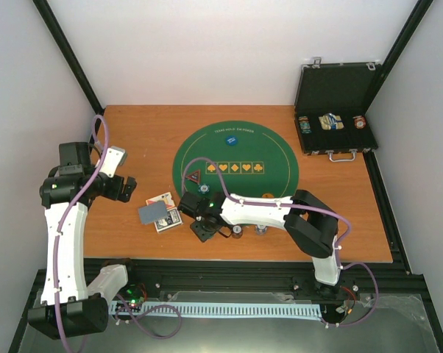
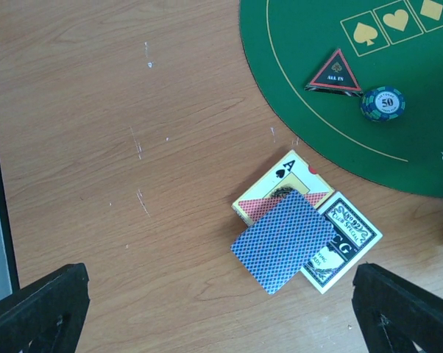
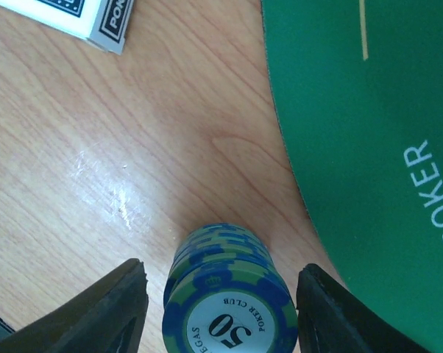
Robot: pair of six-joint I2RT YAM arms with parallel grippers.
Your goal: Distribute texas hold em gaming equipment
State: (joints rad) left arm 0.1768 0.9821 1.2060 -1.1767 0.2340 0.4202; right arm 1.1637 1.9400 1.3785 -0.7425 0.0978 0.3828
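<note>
Currently the right end effector (image 3: 221, 309) is reaching low over the wooden surface (image 1: 133, 132), just off the 7 o'clock edge of the round green mat (image 1: 280, 158), and its jaws are standing apart on either side of a short stack of blue-and-green striped poker chips (image 3: 225, 290). The top chip is reading 50. The stack is sitting upright on the bare wood beside the mat's rim. A thin strip of wood is showing between the stack and the finger (image 3: 107, 312) at its 9 o'clock, while the opposite finger is lying almost against the chips, so nothing is being clamped. The left end effector (image 2: 221, 309) is hanging above the surface with its jaws spread fully wide and holding nothing. Below it, at about 8 o'clock from the mat, a blue-grey-backed playing card (image 2: 284, 239) is lying across an ace-printed card box and another card box, all three touching. On the mat near its 8 o'clock side, a black-and-red triangle marker (image 2: 334, 72) is lying flat with a single striped chip (image 2: 383, 103) just beside it at 4 o'clock. A blue disc (image 1: 212, 167) is sitting near the printed suit symbols, and an orange disc (image 1: 268, 195) is sitting toward the mat's 5 o'clock edge. An open black case (image 1: 335, 88) is resting at 2 o'clock from the mat.
</note>
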